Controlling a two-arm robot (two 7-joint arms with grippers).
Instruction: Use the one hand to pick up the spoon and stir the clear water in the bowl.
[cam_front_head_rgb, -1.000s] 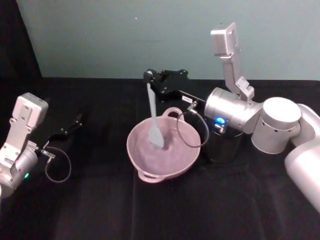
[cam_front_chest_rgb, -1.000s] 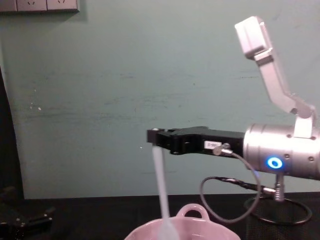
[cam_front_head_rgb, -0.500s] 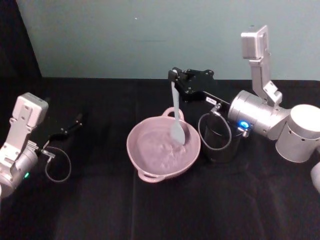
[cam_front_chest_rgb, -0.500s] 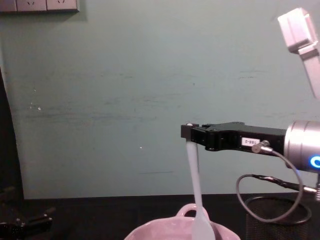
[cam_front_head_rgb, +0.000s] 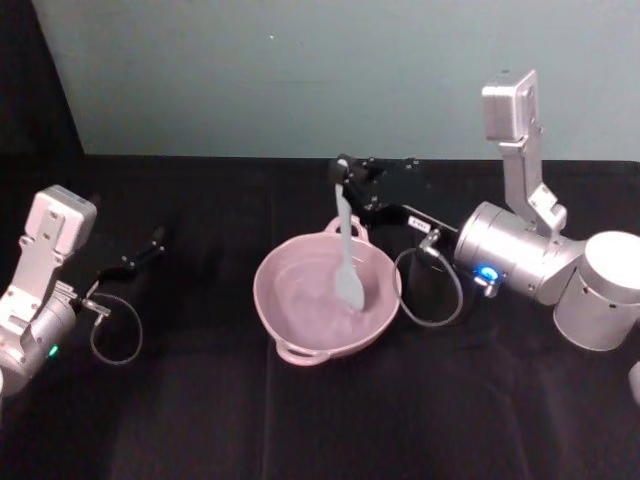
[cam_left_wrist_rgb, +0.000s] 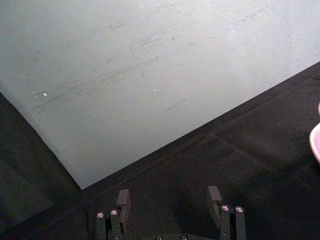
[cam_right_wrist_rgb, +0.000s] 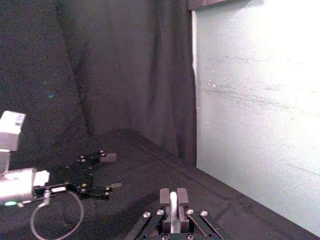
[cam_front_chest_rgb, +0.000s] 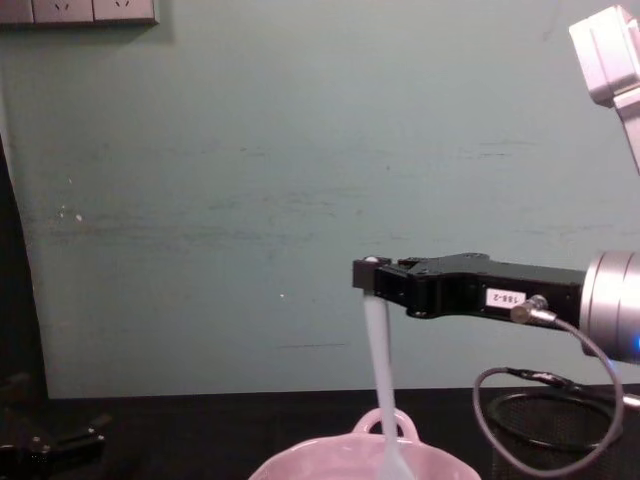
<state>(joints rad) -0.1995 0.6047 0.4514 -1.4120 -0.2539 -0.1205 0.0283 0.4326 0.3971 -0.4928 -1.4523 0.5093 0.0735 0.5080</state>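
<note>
A white spoon (cam_front_head_rgb: 345, 245) hangs nearly upright, its paddle head down inside the pink bowl (cam_front_head_rgb: 264, 290) on the black table (cam_front_head_rgb: 420, 420). The right gripper (cam_front_head_rgb: 343, 172), above the bowl's far rim, is clamped on the handle's top; the left gripper (cam_front_head_rgb: 150, 245) lies well off to the left, fingers parted, empty

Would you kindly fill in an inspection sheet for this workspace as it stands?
Surface: table under black cloth.
Job's things: spoon hangs nearly upright, head inside the pink bowl.
Clutter: black mesh cup beside the bowl, robot's right.
Grippers: right pincer shut on the spoon's handle above the bowl; left pincer open, parked at left.
Cables: right cable loops by the mesh cup; left cable loops on the cloth.
Surroundings: teal wall, wall sockets, black curtain.
</note>
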